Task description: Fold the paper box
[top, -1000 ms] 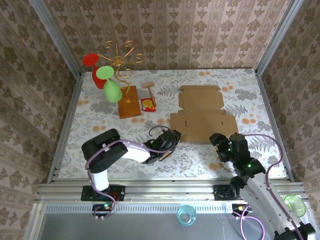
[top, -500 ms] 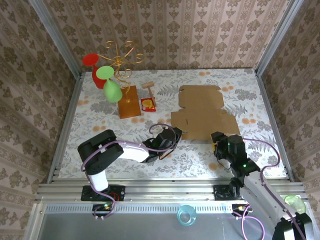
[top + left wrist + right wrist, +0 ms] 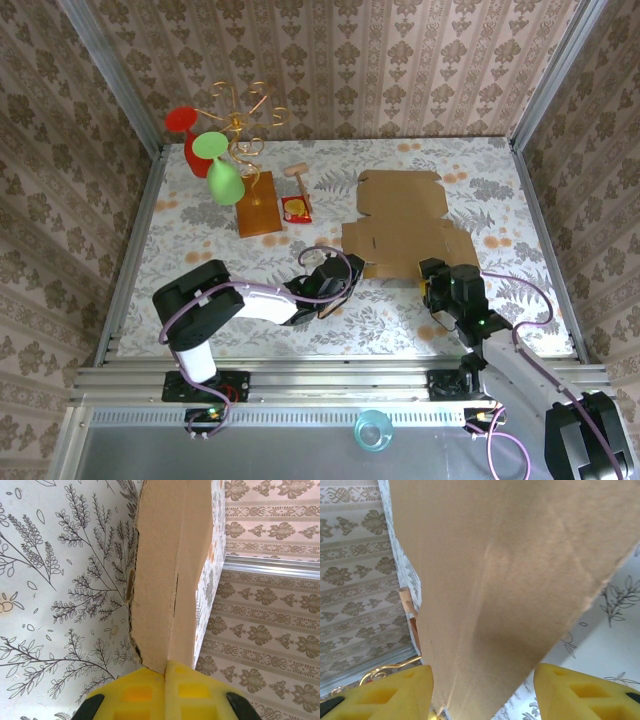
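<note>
The paper box lies unfolded as brown cardboard at the table's middle right, its near edge lifted a little. My left gripper is at the near left corner, shut on the edge of a flap; the left wrist view shows its yellow fingers pinched on the cardboard. My right gripper is at the near right edge. In the right wrist view its fingers stand apart on either side of a raised cardboard panel, with a gap on the right.
At the back left stands an orange-brown wooden board with a gold wire stand that carries a red cup and a green cup. A small wooden mallet and a red packet lie beside it.
My right gripper has moved forward to the box's near right edge and its jaws have narrowed. The box's near edge has lifted and drawn back. My left gripper keeps its pinch.
</note>
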Controlling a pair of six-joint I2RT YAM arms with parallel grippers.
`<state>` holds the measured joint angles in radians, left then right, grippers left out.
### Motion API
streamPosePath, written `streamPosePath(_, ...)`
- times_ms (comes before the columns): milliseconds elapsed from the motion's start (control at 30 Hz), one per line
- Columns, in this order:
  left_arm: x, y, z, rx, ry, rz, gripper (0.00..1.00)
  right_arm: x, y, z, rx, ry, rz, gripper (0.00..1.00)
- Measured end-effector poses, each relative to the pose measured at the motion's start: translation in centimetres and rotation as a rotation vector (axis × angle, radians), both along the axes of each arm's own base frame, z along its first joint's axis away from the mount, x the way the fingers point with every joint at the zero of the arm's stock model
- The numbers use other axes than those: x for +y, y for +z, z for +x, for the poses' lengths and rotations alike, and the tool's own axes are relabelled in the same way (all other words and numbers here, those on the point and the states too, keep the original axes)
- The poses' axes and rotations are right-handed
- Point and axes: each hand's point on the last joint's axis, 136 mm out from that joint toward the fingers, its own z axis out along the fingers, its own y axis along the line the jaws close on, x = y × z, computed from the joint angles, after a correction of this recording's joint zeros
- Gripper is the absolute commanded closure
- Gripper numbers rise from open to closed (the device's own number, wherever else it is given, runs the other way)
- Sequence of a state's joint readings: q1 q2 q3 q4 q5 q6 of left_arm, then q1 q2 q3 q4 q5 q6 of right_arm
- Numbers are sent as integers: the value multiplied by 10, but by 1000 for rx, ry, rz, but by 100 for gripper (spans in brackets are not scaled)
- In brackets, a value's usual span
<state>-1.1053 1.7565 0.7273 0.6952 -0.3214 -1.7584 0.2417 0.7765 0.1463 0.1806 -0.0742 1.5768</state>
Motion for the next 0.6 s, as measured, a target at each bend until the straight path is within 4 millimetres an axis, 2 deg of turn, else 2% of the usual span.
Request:
streamPosePath(100, 0, -1, 0, 1, 0, 6, 100, -1, 2, 5, -18, -10, -5, 56)
streamPosePath(367, -2, 2, 1, 0, -4, 0, 100, 2, -8, 12, 2, -7, -11, 71)
streamPosePath(600, -3, 3, 1, -1, -4, -2, 100, 3, -4, 19, -12, -12, -11, 76)
